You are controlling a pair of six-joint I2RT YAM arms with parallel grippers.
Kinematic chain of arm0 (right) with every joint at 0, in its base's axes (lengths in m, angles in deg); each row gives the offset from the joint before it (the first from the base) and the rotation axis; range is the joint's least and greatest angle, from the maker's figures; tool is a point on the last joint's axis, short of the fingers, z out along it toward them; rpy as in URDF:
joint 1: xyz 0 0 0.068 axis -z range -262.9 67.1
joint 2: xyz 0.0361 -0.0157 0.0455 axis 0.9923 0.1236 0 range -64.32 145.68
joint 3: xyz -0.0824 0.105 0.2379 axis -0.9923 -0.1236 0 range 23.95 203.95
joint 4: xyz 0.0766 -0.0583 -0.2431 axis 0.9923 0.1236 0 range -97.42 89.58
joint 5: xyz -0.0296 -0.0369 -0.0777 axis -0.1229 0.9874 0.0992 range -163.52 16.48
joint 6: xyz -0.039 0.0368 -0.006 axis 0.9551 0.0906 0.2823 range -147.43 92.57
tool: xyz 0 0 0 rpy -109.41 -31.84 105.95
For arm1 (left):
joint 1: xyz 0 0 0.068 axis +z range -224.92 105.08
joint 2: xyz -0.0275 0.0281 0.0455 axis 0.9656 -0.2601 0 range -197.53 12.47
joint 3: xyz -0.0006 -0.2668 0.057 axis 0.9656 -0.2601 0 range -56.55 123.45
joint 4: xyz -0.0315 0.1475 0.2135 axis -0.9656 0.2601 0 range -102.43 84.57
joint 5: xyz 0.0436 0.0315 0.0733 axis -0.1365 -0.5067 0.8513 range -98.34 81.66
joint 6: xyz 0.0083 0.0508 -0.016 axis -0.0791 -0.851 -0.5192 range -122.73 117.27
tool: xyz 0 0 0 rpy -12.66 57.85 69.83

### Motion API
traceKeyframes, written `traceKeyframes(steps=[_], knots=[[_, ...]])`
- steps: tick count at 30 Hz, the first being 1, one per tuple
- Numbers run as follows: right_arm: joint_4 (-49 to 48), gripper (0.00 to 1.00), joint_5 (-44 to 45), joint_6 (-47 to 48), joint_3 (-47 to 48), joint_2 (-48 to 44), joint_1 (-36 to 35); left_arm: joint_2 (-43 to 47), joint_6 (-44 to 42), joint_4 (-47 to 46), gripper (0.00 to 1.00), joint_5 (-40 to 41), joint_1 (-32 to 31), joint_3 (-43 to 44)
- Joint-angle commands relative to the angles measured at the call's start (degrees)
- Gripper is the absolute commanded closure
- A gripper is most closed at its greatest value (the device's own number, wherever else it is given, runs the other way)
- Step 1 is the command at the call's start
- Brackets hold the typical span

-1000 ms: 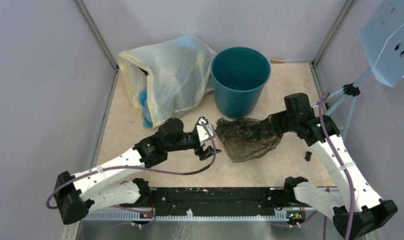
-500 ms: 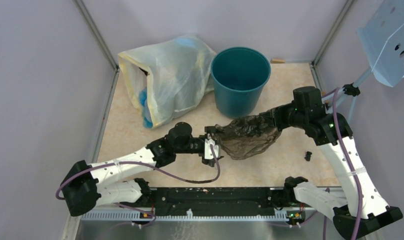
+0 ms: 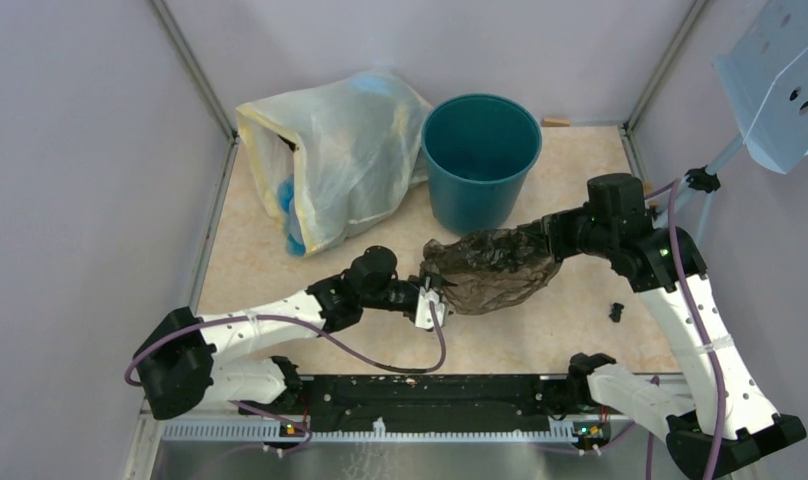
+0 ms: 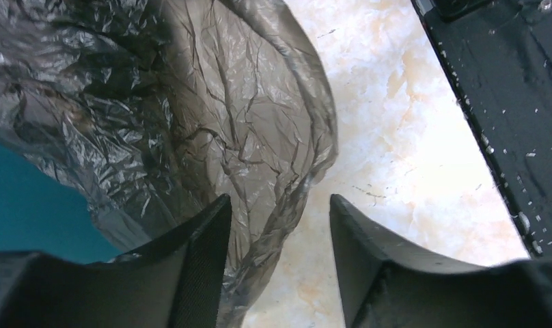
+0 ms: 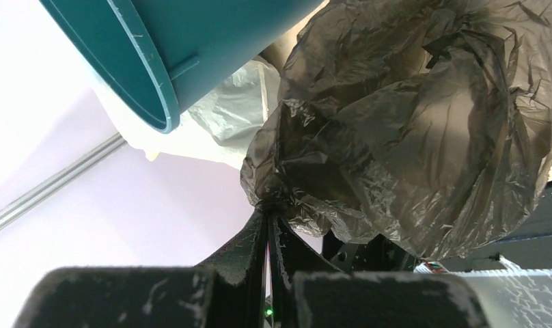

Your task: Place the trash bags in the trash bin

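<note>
Left arm [image 3: 265, 325] stretches out low and long from its base, reaching right toward the middle of the table. The left gripper [image 3: 432, 298] sits at the end, tipped slightly down. On its wrist camera the jaws stand apart, with a clear gap between the two dark fingers [image 4: 198, 246]. Right arm [image 3: 695, 330] climbs steeply from its base, elbow high, forearm folded back to the left. Right gripper [image 3: 548, 238] points left, its fingers [image 5: 249, 239] pressed tight together and pinching a fold of the trash bag [image 5: 410, 137].
</note>
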Motion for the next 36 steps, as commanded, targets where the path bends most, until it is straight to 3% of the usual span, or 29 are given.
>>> traceKeyframes(steps=[1,4,5,7,8,13,16,20,25,31,36], knots=[[-1.3,1.00,-1.9,-2.3,2.1,-0.7,0.6,-0.9,-0.1,-0.8,0.47,1.6,-0.3,1.9],[-0.7,1.00,-1.9,-2.7,3.2,-0.5,0.6,-3.4,0.4,-2.7,0.62,3.2,-0.3,2.5],[-0.5,1.00,-1.6,-2.9,3.8,-0.5,0.6,-4.6,0.6,-3.3,0.71,3.2,-0.3,2.8],[0.6,1.00,-0.2,-3.1,5.0,-0.5,0.6,-7.4,2.3,-4.5,0.98,3.8,-0.3,4.1],[1.1,1.00,1.0,-3.1,5.6,-0.6,0.6,-8.6,3.7,-4.4,1.00,4.6,-0.4,5.2],[2.6,1.00,11.8,-0.3,5.9,-1.7,0.7,-4.4,11.2,-8.4,1.00,8.0,-2.5,4.4],[4.1,1.00,17.1,2.2,4.7,-1.4,0.7,1.0,15.5,-3.1,1.00,8.4,-4.8,5.6],[6.9,1.00,23.2,6.4,2.6,0.0,0.7,9.4,29.6,4.6,1.00,9.0,-5.3,8.5],[6.3,1.00,27.8,15.1,-0.2,2.9,0.7,19.8,40.5,5.0,1.00,13.9,-5.3,9.1],[0.4,1.00,19.6,25.9,-6.0,8.0,0.7,20.2,49.0,8.7,1.00,23.4,-5.2,15.7],[-5.4,1.00,15.3,31.4,-13.1,11.0,0.7,11.1,58.6,24.9,1.00,40.4,-4.5,23.7]])
